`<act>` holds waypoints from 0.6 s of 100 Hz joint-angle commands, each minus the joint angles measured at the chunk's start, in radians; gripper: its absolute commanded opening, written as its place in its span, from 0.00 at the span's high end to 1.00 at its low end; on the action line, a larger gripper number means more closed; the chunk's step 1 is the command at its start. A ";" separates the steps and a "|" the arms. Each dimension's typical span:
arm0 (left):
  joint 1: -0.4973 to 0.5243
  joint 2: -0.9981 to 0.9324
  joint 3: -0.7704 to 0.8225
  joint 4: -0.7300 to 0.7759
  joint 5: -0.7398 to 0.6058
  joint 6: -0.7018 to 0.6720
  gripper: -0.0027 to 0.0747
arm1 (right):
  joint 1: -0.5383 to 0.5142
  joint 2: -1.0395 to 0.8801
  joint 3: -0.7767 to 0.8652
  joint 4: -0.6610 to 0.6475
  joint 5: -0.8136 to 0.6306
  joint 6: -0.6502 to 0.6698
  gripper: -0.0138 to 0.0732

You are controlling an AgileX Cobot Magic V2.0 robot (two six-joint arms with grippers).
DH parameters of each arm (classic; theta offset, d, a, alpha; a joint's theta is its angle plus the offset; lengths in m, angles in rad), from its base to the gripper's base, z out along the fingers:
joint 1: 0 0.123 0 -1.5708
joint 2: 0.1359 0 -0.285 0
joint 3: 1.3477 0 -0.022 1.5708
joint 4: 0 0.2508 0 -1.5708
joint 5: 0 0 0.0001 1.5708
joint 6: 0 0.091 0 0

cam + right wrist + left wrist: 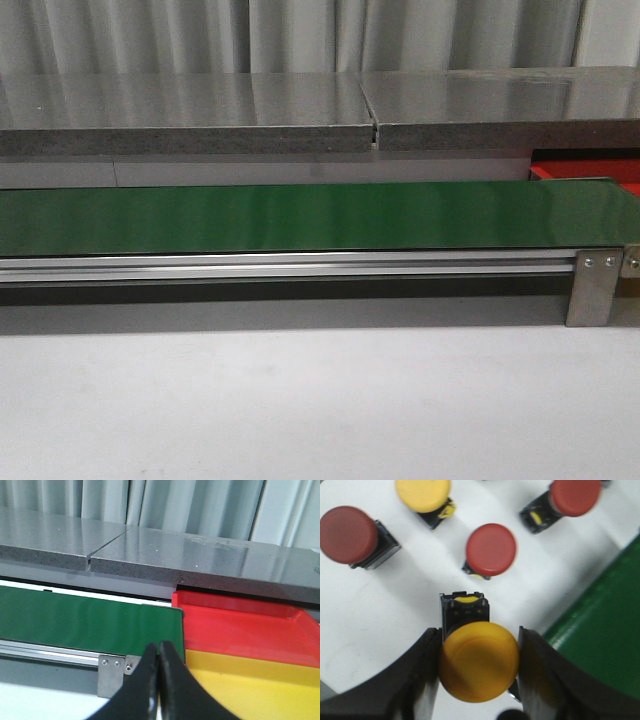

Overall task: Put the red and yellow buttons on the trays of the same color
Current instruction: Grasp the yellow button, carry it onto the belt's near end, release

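Yellow button (478,667) was clamped between the left claw's (479,672) fingers (417,680) above the white tabletop (380,615), beside the green belt (605,630); only the left wrist view showed it, with three red buttons (491,549) and another yellow one (423,493) near. Only the right wrist view showed the right claw (159,665) closed, holding nothing, and the red tray (240,627) touching the yellow tray (260,680), their visible parts bare. The front view showed the belt and a corner of the red tray.

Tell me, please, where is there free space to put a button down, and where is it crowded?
Free: the green belt, the red tray and the yellow tray beside its end. Crowded: the white surface ahead of the left pincer, which grips a yellow button, with three red buttons and another yellow one.
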 commanded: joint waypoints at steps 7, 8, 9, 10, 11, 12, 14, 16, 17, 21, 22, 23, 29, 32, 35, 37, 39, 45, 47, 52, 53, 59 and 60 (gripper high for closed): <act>-0.078 -0.073 -0.093 -0.017 0.004 0.004 0.82 | -0.005 -0.016 -0.010 -0.001 -0.085 -0.006 0.92; -0.086 -0.073 -0.098 -0.017 0.010 0.004 0.82 | -0.005 -0.016 -0.010 -0.001 -0.085 -0.006 0.92; -0.091 -0.073 -0.104 -0.017 0.012 0.004 0.82 | -0.005 -0.016 -0.010 -0.001 -0.085 -0.006 0.92; -0.095 -0.070 -0.114 -0.017 0.017 0.004 0.82 | -0.005 -0.016 -0.010 -0.001 -0.085 -0.006 0.92; -0.103 -0.070 -0.119 -0.020 0.020 0.004 0.82 | -0.005 -0.016 -0.010 -0.001 -0.085 -0.006 0.92; -0.107 -0.068 -0.130 -0.020 0.025 0.004 0.82 | -0.005 -0.016 -0.010 -0.001 -0.085 -0.006 0.92; -0.118 -0.068 -0.145 -0.020 0.030 0.004 0.82 | -0.005 -0.016 -0.010 -0.001 -0.085 -0.006 0.92; -0.131 -0.064 -0.153 -0.020 0.037 0.004 0.82 | -0.005 -0.016 -0.010 -0.001 -0.085 -0.006 0.92; -0.135 -0.063 -0.162 -0.020 0.040 0.004 0.82 | -0.005 -0.016 -0.010 -0.001 -0.085 -0.006 0.92; -0.157 -0.058 -0.185 -0.020 0.047 0.004 0.81 | -0.005 -0.016 -0.010 -0.001 -0.085 -0.006 0.92; -0.164 -0.055 -0.189 -0.020 0.050 0.004 0.81 | -0.005 -0.016 -0.010 -0.001 -0.085 -0.006 0.92; -0.168 -0.053 -0.192 -0.022 0.053 0.004 0.81 | -0.005 -0.016 -0.010 -0.001 -0.085 -0.006 0.92; -0.200 -0.040 -0.217 -0.021 0.067 0.004 0.81 | -0.005 -0.016 -0.010 -0.001 -0.085 -0.006 0.92; -0.212 -0.030 -0.225 -0.024 0.076 0.004 0.81 | -0.005 -0.016 -0.010 -0.001 -0.085 -0.006 0.92; -0.225 -0.021 -0.231 -0.029 0.083 0.004 0.81 | -0.005 -0.016 -0.010 -0.001 -0.085 -0.006 0.92; -0.233 -0.013 -0.233 -0.032 0.086 0.004 0.81 | -0.005 -0.016 -0.010 -0.001 -0.085 -0.006 0.92; -0.239 -0.006 -0.235 -0.036 0.090 0.004 0.81 | -0.005 -0.016 -0.010 -0.001 -0.085 -0.006 0.92; -0.252 0.016 -0.241 -0.046 0.099 0.004 0.81 | -0.005 -0.016 -0.010 -0.001 -0.085 -0.006 0.92; -0.257 0.028 -0.245 -0.049 0.105 0.004 0.81 | -0.005 -0.016 -0.010 -0.001 -0.085 -0.006 0.92; -0.264 0.043 -0.251 -0.053 0.115 0.006 0.81 | -0.005 -0.016 -0.010 -0.001 -0.085 -0.006 0.92; -0.266 0.046 -0.251 -0.053 0.115 0.006 0.81 | -0.005 -0.016 -0.010 -0.001 -0.085 -0.006 0.92; -0.271 0.055 -0.251 -0.053 0.116 0.008 0.81 | -0.005 -0.016 -0.010 -0.001 -0.085 -0.006 0.92; -0.271 0.057 -0.251 -0.053 0.116 0.008 0.81 | -0.005 -0.016 -0.010 -0.001 -0.085 -0.006 0.92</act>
